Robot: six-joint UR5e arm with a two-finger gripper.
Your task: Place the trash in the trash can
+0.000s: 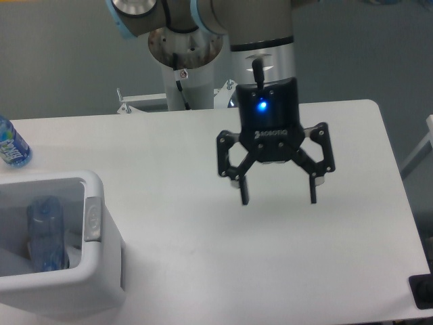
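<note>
At the near left corner of the tabletop the trash can is seen, a white rectangular bin with rounded corners and a thick rim, cut off by the left edge of the view. A pale oval tab is fixed to its right-hand rim. Inside the bin a clear crinkled plastic bottle is lying, its length running from the near side toward the far side. Beneath it a patch of pale material can be made out at the bottom of the bin, but whether this is the paper wrapper cannot be told.

Farther back, over the middle of the tabletop and somewhat toward its right edge, the gripper is held with its two black fingers pointing down and spread wide apart; nothing is held between them. A blue light is lit on the gripper body above the fingers. The gripper is well apart from the bin.

At the far left edge of the tabletop a bottle with a bright blue label is seen, partly cut off by the edge of the view.

Behind the far edge of the tabletop the arm's base column is mounted.
</note>
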